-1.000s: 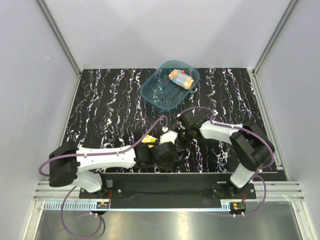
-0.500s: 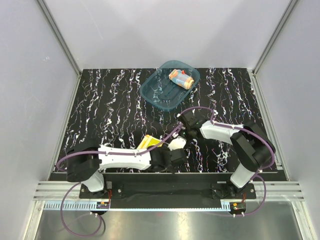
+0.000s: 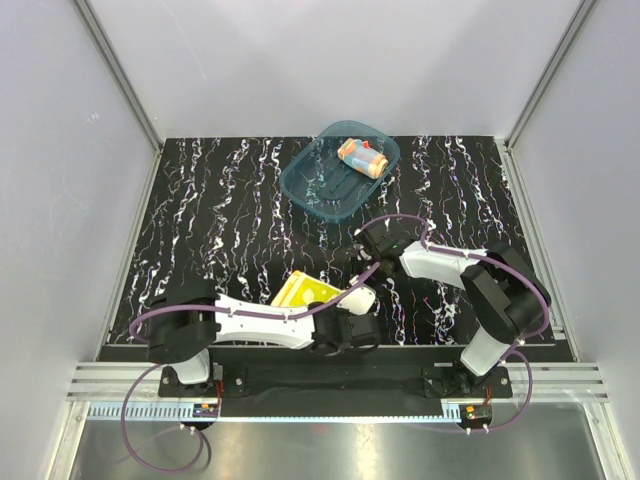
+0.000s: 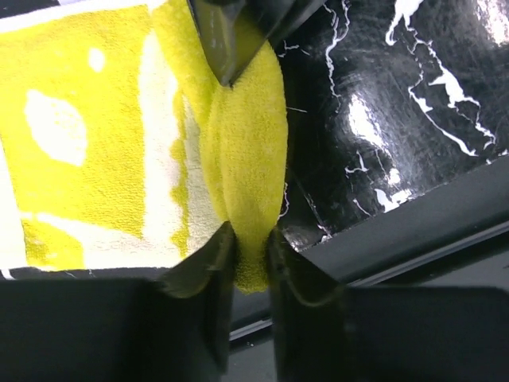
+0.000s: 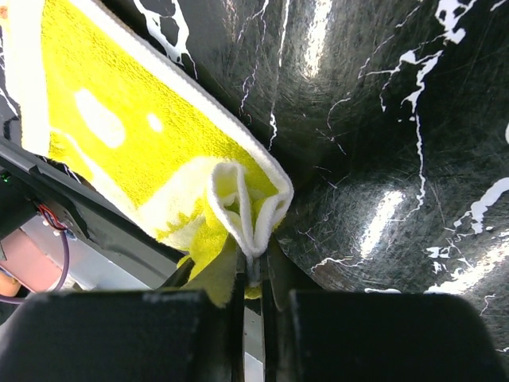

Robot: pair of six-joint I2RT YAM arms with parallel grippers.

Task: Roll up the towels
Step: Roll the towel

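- Top external view: the dotted towel (image 3: 362, 157) is seen rolled up into a small tube. It is lying inside the teal tub (image 3: 318, 185) at the far side of the table (image 3: 200, 220). That towel looks done.
- The yellow towel (image 3: 303, 291) is laid mostly flat near the front edge of the table. It is not rolled yet.
- In the left wrist view, a thick fold at one edge of the yellow towel is pinched tight by the left claw (image 4: 248, 253).
- In the right wrist view, a folded corner of the same towel is squeezed by the right claw (image 5: 253, 267), which is closed on it.
- About half of the job is judged to be done. One towel is finished, and the roll is only being started on the second.
- What is left: the yellow towel must be rolled all the way up. It may also need to be put in the tub beside the other one.
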